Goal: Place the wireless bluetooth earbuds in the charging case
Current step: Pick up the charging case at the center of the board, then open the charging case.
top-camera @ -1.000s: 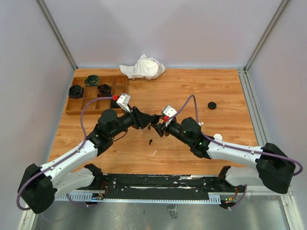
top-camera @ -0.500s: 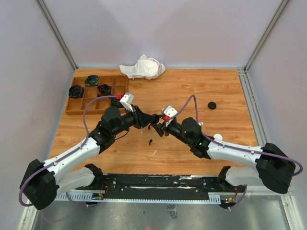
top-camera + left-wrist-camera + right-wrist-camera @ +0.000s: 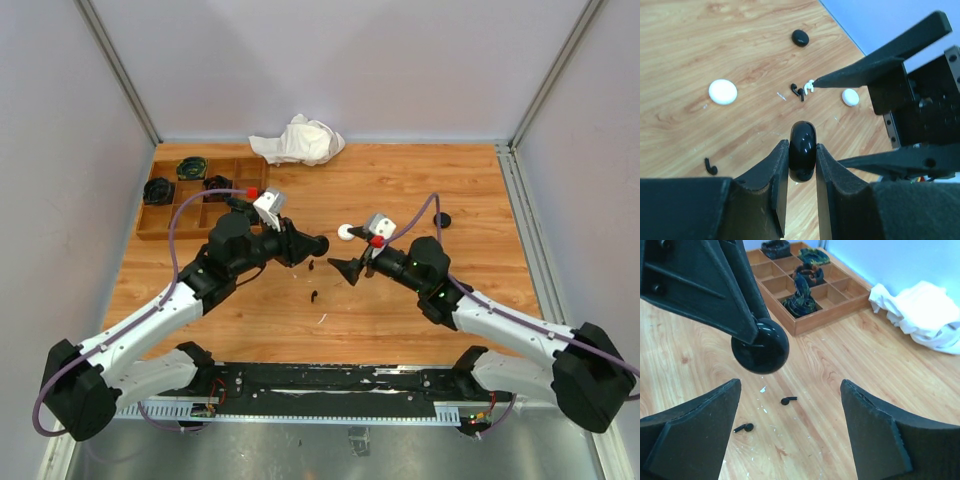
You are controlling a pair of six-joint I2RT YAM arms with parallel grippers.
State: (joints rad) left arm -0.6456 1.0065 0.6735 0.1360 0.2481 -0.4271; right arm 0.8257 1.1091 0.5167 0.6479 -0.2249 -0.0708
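My left gripper [image 3: 802,146] is shut on a glossy black round charging case [image 3: 803,150], held on edge above the table; the same case [image 3: 760,346] hangs in front of the right wrist camera. My right gripper [image 3: 790,382] stands wide open with nothing between its fingers, just right of the case [image 3: 318,243]. Two black earbuds [image 3: 788,400] [image 3: 744,428] lie on the wood below. In the left wrist view a black earbud [image 3: 798,91] and a white earbud [image 3: 809,86] lie together, and another black one [image 3: 710,166] lies apart.
A white round case [image 3: 345,232] and a black one [image 3: 441,219] lie on the table; a second white case [image 3: 850,97] shows in the left wrist view. A wooden compartment tray [image 3: 200,215] sits at the back left, a crumpled white cloth [image 3: 298,140] at the back.
My right gripper has opened and drawn back to the right, away from the black case. The left gripper closed on that case and keeps it.
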